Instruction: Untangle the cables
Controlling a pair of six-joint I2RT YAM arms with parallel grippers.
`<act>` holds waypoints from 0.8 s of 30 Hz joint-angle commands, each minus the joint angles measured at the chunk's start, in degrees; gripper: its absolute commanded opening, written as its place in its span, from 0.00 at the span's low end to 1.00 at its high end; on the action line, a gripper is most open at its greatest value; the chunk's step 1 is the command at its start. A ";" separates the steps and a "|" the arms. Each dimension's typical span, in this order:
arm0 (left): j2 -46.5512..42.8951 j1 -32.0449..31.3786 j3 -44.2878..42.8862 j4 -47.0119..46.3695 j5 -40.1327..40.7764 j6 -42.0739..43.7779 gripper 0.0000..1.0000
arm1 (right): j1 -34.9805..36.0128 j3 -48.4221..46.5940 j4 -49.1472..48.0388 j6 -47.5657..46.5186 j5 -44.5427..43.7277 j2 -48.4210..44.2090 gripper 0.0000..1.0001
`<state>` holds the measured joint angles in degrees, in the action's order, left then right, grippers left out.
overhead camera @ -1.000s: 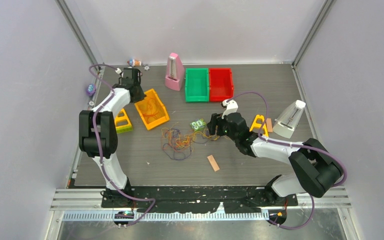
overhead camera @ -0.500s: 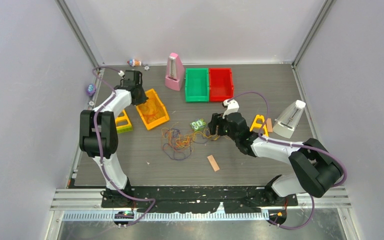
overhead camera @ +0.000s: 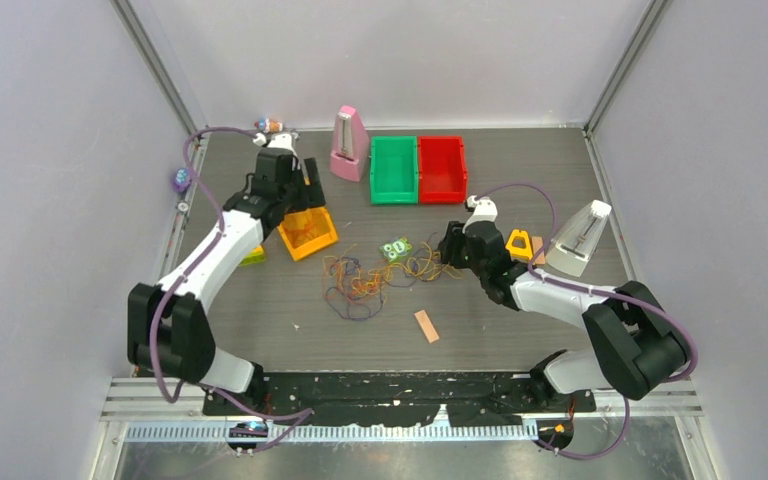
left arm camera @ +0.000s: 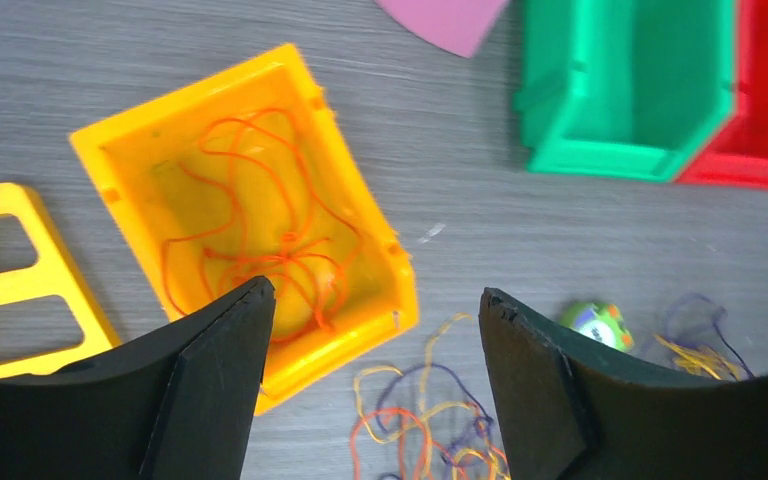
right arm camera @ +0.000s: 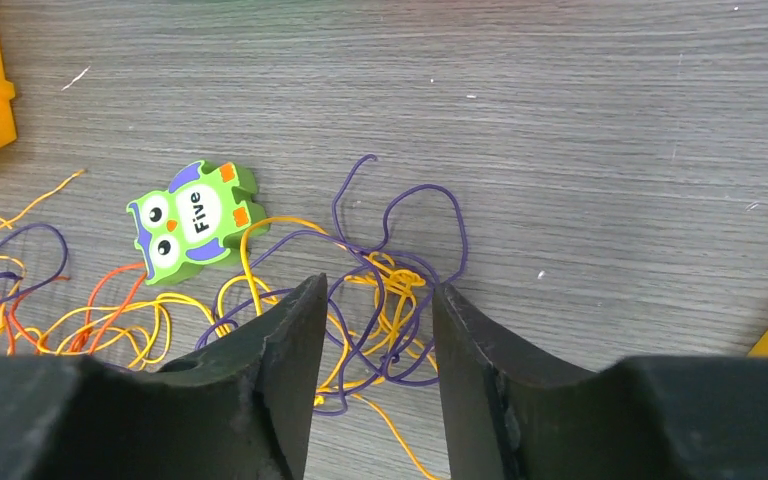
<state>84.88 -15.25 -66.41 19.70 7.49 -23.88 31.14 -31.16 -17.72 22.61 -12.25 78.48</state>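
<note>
The left gripper (left arm camera: 370,300) hangs released, jaws wide and empty, over an orange plastic bin (left arm camera: 185,95) that holds a loose orange wire (left arm camera: 285,240). To the right, thin orange, yellow and purple cables (overhead camera: 365,280) lie tangled on the grey tabletop (overhead camera: 520,160) beside a green owl-shaped block (right arm camera: 195,220). The right gripper (right arm camera: 378,300) straddles their right end, jaws parted, grasping nothing.

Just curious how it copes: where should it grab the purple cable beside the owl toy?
Probably the purple cable at its free loop beyond the yellow knot, from straight above. The cable lies flat on the table, and that loop runs alone, so a pinch would catch one strand.
</note>
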 commanded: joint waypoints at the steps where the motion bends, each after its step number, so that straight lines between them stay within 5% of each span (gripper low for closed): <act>1: -5.59 -4.62 5.35 -4.77 0.98 1.56 0.76 | -0.83 -0.52 -0.69 1.27 2.03 0.26 0.46; 11: -12.58 -16.04 20.71 -24.38 -6.08 6.12 0.73 | -1.06 -2.95 -0.46 1.20 6.94 4.35 0.31; 14: -12.64 -16.88 25.45 -32.46 -11.83 7.25 0.72 | -1.03 -2.73 -1.59 0.71 9.31 4.04 0.08; 19: -12.97 -17.74 32.91 -48.17 -16.79 6.19 0.72 | -1.07 0.16 -5.29 -2.06 10.85 -1.07 0.05; 24: -13.77 -18.21 34.96 -52.96 -20.21 5.17 0.71 | -0.70 3.96 -9.65 -4.98 13.27 -7.88 0.05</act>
<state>73.65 -32.84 -32.12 -19.90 -7.86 -18.85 30.24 -29.47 -19.88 21.12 -2.13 77.19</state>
